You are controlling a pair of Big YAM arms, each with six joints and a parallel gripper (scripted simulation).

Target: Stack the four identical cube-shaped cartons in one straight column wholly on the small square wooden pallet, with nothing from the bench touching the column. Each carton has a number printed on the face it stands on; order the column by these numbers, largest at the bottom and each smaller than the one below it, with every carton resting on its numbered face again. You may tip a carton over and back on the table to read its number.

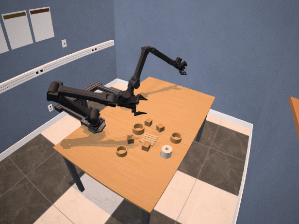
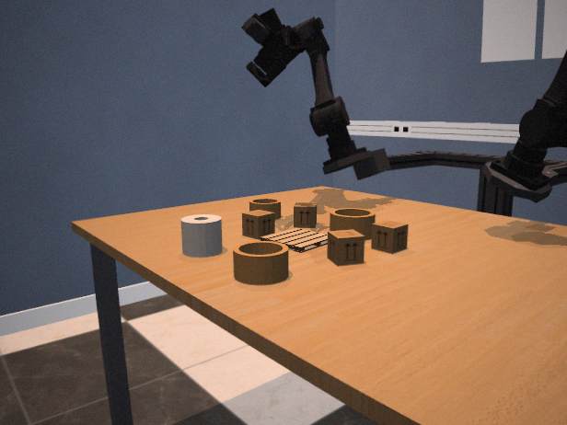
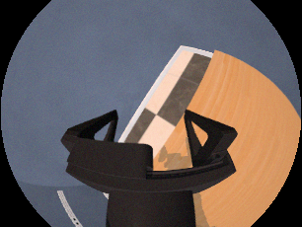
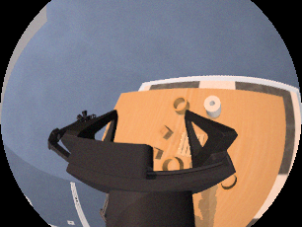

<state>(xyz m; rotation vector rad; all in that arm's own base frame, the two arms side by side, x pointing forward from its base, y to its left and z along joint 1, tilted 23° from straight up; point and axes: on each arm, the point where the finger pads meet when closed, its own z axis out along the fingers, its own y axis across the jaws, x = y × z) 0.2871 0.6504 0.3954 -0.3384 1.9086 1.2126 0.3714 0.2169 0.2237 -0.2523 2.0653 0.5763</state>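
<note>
Wide apart and released, the right gripper (image 1: 146, 106) (image 2: 257, 76) (image 4: 151, 113) hangs above the table, grasping nothing. Below and outward, a brown cube-shaped cardboard carton (image 1: 148, 122) (image 2: 389, 236) (image 4: 158, 153) stands nearest it. Farther out lies the small square wooden slatted pallet (image 1: 149, 138) (image 2: 295, 238) (image 4: 185, 144), bearing no carton; the other three matching cartons stand around it. Beyond the pallet is a white cylindrical roll (image 1: 166, 152) (image 2: 202, 235) (image 4: 212, 107). Off to the robot's left, the left gripper (image 1: 183, 73) (image 3: 150, 113) is also released. No stacking is done; no numbers show, so reading, ordering and the whole column apparently remain.
</note>
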